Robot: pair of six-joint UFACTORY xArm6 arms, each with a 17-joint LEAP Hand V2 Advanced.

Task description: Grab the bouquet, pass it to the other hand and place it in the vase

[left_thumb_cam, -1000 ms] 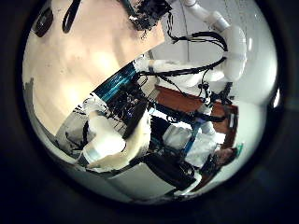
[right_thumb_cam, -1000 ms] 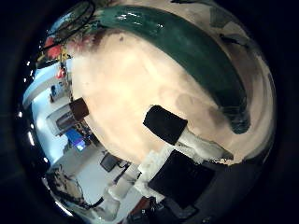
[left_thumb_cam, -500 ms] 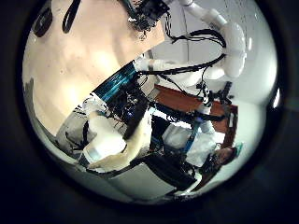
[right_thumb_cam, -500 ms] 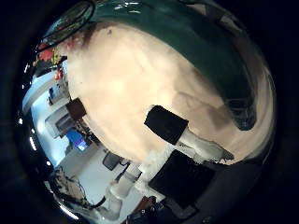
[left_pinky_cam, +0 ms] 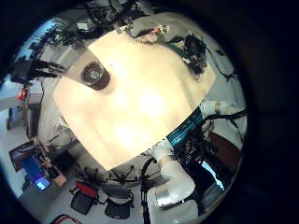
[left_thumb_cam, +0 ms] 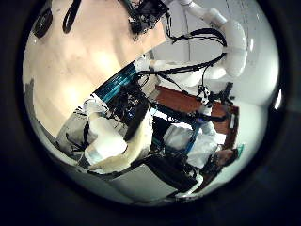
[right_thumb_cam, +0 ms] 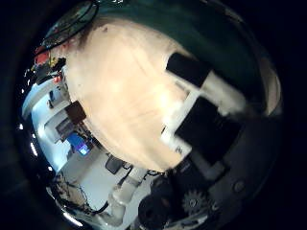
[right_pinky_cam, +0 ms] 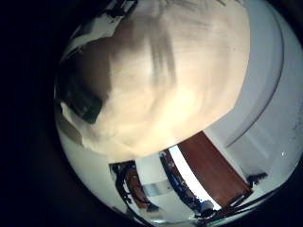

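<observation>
Pale table top fills the middle of the left hand's little finger side view, with a cluttered room curving round its rim. Toward the upper left of that frame a dark round vessel, most likely the vase, stands upright on the table and holds nothing.

Along the top edge of the right thumb side view runs a long dark shape lying on the table, judged to be the bouquet.

The right hand hangs low over the table near it. One finger reaches from the right of the frame toward the centre with nothing beneath it. Whether the whole hand is spread or closing cannot be told.

No finger of the left hand shows, so its state cannot be told.

The step in hand appears to be the first pick-up. The next move calls for the right hand to settle over the stems and close round them.

Compared with half a second ago, the right hand's finger sits much further into its view and the dark shape has slid to the frame's edge, while the left hand's view is nearly unchanged
</observation>
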